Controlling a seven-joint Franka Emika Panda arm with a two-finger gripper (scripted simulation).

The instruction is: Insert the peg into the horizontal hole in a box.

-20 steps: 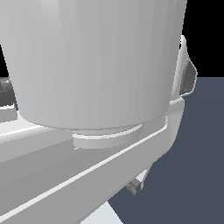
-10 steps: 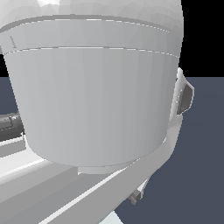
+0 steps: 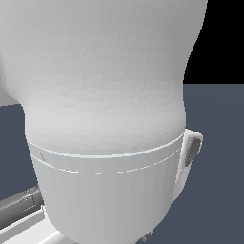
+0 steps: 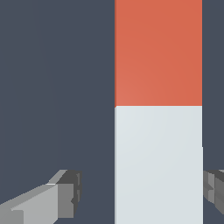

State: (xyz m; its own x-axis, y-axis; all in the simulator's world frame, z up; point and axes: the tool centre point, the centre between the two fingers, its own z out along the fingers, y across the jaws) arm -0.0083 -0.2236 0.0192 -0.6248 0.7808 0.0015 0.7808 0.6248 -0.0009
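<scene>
The gripper (image 4: 140, 194) is being held spread wide, one finger (image 4: 52, 199) well clear of the peg (image 4: 158, 113) and the other just beside it. The peg is lying on the dark floor (image 4: 52, 78), off-centre between the jaws, so centring is being called for before closing. The arm (image 3: 105, 119) is blocking the exterior view; box and hole are not being shown.

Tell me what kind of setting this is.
Looks like a bare physics-sim scene, not a real room: a flat untextured grey-blue floor, a faceted white robot arm filling the exterior view, and a flat-shaded red-and-white peg between the gripper fingers.
</scene>
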